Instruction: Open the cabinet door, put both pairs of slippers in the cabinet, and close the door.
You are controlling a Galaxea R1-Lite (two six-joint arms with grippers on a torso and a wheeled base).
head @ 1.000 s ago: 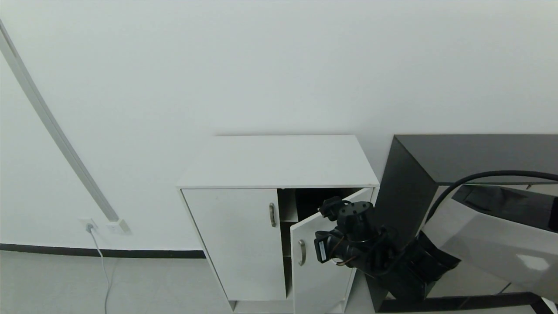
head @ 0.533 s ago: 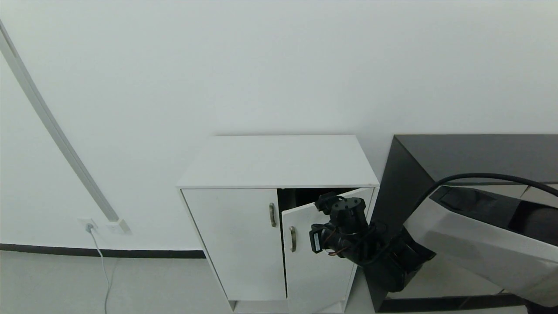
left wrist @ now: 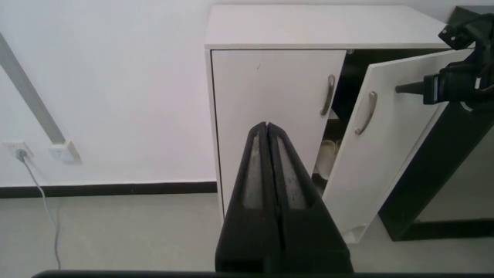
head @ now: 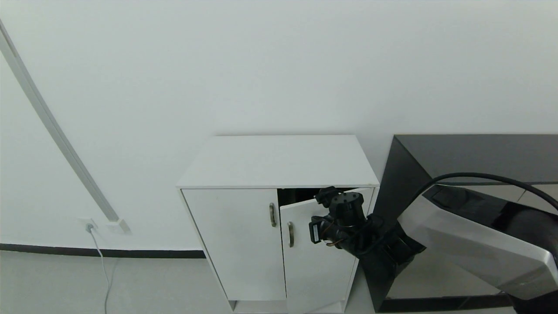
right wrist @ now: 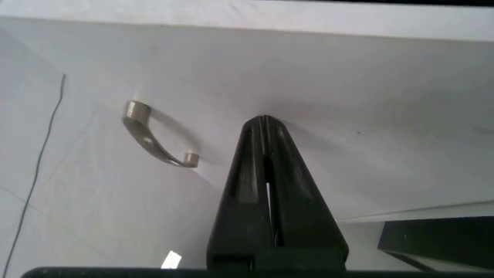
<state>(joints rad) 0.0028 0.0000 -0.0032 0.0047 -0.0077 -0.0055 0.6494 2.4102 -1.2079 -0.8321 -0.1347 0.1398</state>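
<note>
The white cabinet (head: 279, 161) stands against the wall with its left door (head: 235, 244) closed. Its right door (head: 318, 270) is ajar by a narrow gap, its handle (head: 290, 234) just beside the left door's handle. My right gripper (head: 311, 232) is shut, its tips pressed flat against the right door's face (right wrist: 370, 116) close to the handle (right wrist: 158, 143). From the left wrist view, a pale slipper (left wrist: 327, 157) shows on a shelf through the gap. My left gripper (left wrist: 266, 130) is shut and holds nothing, well back from the cabinet's front.
A black cabinet (head: 436, 157) stands right beside the white one. A wall socket with a cable (head: 89, 226) and a slanted conduit (head: 56, 131) are on the wall to the left. Open grey floor (head: 87, 283) lies before the cabinet.
The right door has swung from well open to nearly closed. My right gripper has moved in toward the cabinet with it, staying on the door's face.
</note>
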